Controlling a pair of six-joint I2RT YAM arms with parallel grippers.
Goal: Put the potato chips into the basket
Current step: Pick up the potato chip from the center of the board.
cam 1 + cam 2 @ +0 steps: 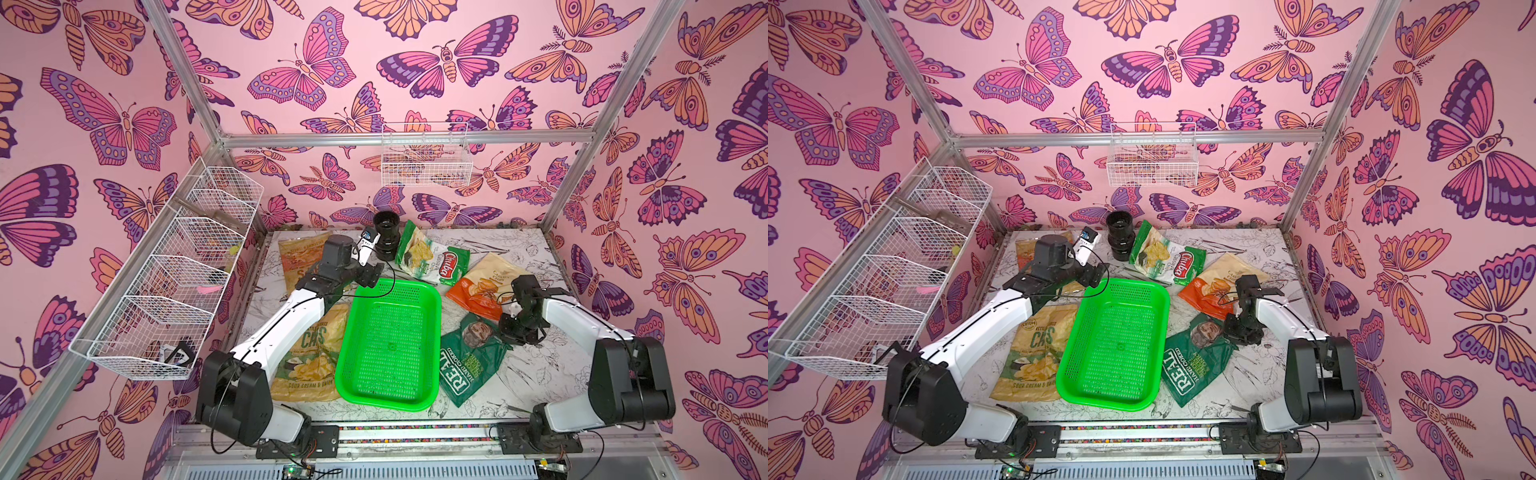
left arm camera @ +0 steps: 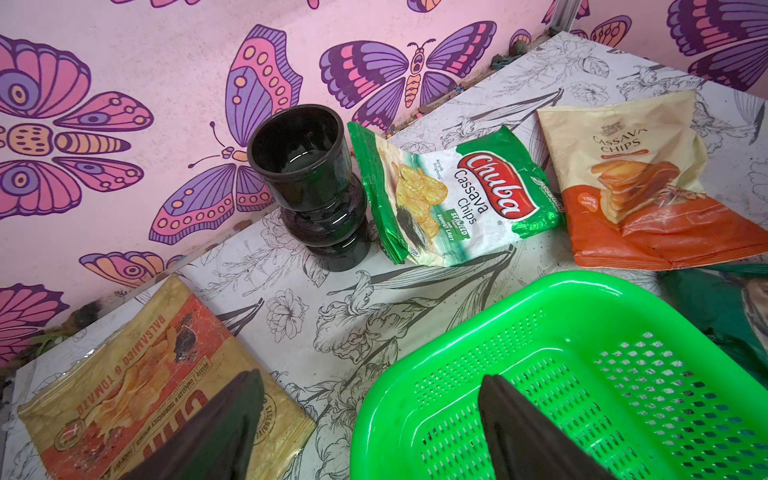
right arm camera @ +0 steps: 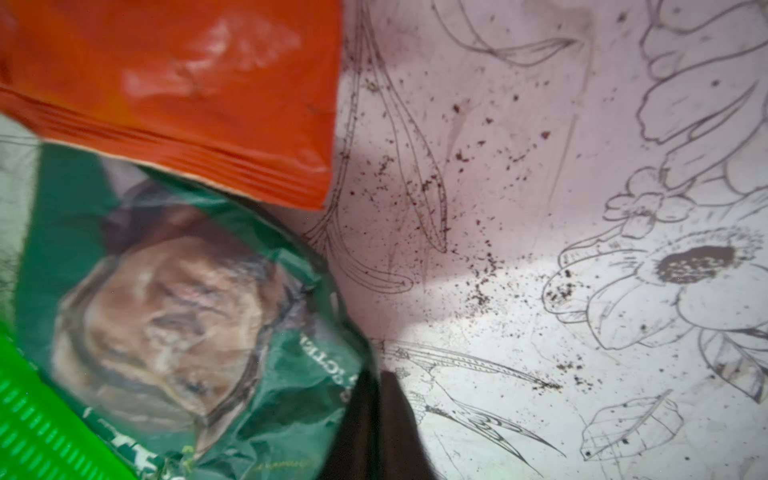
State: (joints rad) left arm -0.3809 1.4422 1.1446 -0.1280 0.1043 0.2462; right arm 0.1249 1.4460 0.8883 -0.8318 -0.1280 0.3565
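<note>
The green basket (image 1: 437,332) lies mid-table with nothing in it. Potato chips bags lie around it: tan-orange (image 1: 297,253), green-white Cassava (image 1: 424,257), orange-cream (image 1: 482,286), dark green REAL (image 1: 465,361) and Sour Cream & Onion (image 1: 311,365). My left gripper (image 2: 370,378) hangs open over the basket's (image 2: 415,374) far left corner, one finger above the tan-orange bag (image 2: 137,374), holding nothing. My right gripper (image 3: 376,374) is shut, tips at the dark green bag's (image 3: 166,291) edge near the orange-cream bag (image 3: 187,83). Whether foil is pinched does not show.
A black ribbed cylinder (image 1: 386,237) stands at the back beside the Cassava bag (image 2: 453,195). White wire baskets (image 1: 166,282) hang on the left wall and one (image 1: 426,160) on the back wall. Metal frame posts edge the table.
</note>
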